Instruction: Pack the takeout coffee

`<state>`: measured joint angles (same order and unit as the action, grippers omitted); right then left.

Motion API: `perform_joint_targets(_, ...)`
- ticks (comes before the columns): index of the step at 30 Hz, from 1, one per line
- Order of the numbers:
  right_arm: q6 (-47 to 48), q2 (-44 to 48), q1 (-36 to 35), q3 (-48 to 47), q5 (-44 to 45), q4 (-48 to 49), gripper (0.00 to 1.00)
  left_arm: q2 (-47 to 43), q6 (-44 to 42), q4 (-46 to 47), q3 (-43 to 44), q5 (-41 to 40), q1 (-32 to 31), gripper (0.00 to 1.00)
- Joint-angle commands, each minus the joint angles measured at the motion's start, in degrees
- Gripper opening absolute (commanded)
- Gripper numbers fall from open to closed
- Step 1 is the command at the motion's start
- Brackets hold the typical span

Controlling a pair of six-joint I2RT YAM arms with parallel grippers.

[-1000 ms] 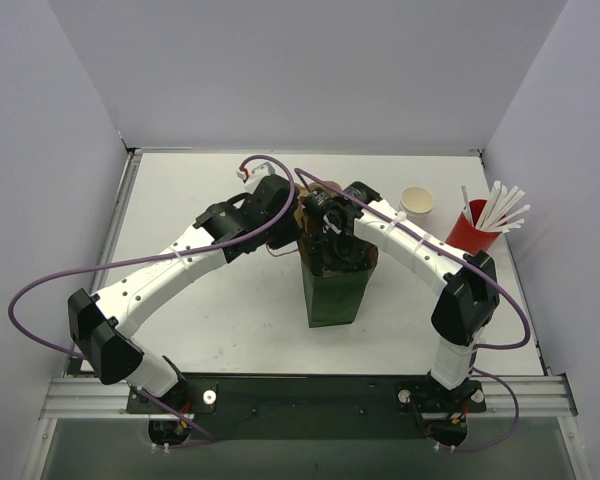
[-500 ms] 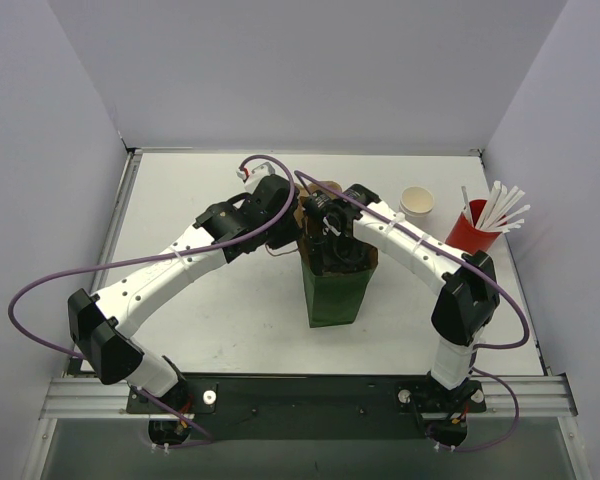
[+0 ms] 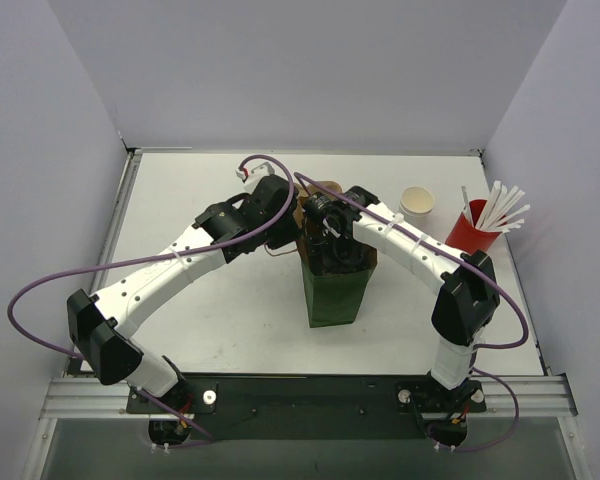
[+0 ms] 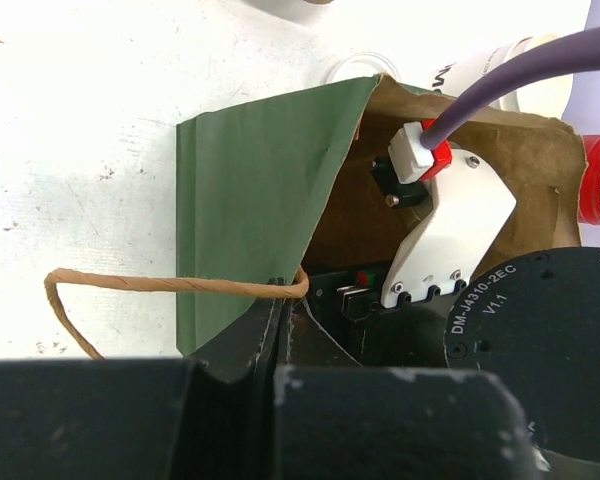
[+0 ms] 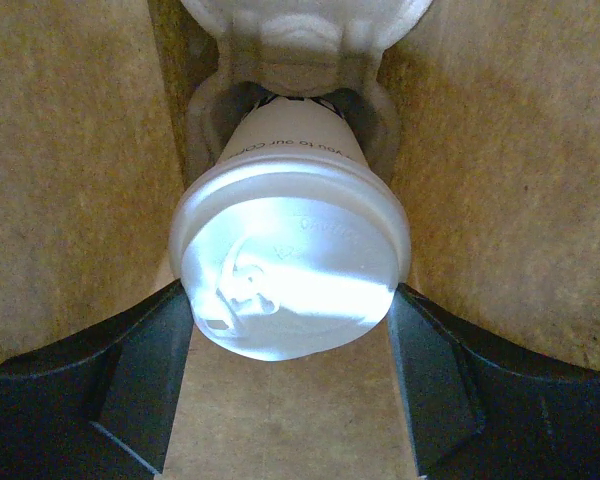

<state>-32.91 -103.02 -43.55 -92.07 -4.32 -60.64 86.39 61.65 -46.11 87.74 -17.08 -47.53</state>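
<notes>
Jaws of left gripper pinched tight on rim of green bag, beside twine handle. Motor housing crowding bag mouth reads "DM-J4310-2EC V1.1". Inside bag, right gripper spread wide, fingers clamping lidded cup seated in carrier; cup print partly legible. Right of bag, second cup stands open near red cup of straws.
</notes>
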Motion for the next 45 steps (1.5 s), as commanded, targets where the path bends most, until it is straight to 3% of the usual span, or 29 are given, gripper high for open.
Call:
perform_joint_targets(1,0.3,-1.0,0.3,2.2,1.4,-0.5,0.46,-2.3,-0.4,1.7,-0.2,2.1,-0.2,0.00)
perform_joint_targets(45,0.6,-2.4,0.9,5.5,1.9,3.2,0.45,-2.5,-0.9,2.1,-0.6,3.1,-0.4,0.00)
